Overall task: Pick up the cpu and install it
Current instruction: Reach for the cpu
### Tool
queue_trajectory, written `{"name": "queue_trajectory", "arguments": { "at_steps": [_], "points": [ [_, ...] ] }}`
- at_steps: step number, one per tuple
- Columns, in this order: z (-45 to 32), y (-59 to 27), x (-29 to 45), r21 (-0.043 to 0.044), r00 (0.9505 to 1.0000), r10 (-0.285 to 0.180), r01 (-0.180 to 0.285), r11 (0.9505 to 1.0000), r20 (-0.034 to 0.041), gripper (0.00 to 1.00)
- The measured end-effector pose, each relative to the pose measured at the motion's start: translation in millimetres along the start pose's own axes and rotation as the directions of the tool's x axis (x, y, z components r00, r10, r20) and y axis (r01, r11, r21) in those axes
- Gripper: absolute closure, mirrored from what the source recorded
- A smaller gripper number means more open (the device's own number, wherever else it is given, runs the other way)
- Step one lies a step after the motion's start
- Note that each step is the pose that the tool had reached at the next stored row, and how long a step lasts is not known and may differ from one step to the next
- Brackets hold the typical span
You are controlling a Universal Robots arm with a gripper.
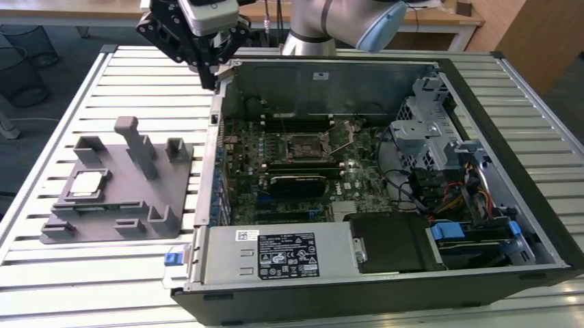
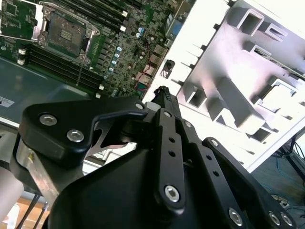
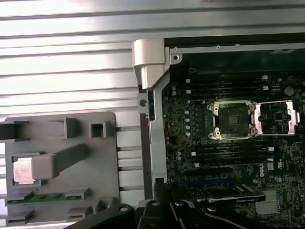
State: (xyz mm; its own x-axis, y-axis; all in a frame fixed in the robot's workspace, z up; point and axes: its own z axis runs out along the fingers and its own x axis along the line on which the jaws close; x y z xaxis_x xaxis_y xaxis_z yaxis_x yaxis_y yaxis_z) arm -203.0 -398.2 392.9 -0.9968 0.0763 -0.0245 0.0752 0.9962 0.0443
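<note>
- Gripper (image 1: 212, 78) pose: hung high over the slatted table (image 1: 137, 72), pointed down, just outside the far corner of the computer case (image 1: 365, 294).
- Fingers: pinched together to a single tip, nothing held.
- Count: one cpu (image 1: 89, 183), lying flat in a pocket of one grey tray (image 1: 109, 229), on the exterior view's left of the case and well apart from the gripper; one socket (image 1: 306, 145), bare.
- First wrist view: looked straight down on cpu, socket and its flipped-open frame (image 3: 279, 117), plus one green memory stick (image 3: 47, 196) in the tray.
- Second wrist view: looked past black gripper links toward the socket.
</note>
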Motion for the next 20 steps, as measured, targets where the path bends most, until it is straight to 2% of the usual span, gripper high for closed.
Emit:
{"name": "queue_trajectory", "arguments": {
  "at_steps": [20],
  "points": [
    [-0.3,0.1,18.5,0.0,1.0,0.0,0.0,1.0,0.0,0.89]
  ]
}}
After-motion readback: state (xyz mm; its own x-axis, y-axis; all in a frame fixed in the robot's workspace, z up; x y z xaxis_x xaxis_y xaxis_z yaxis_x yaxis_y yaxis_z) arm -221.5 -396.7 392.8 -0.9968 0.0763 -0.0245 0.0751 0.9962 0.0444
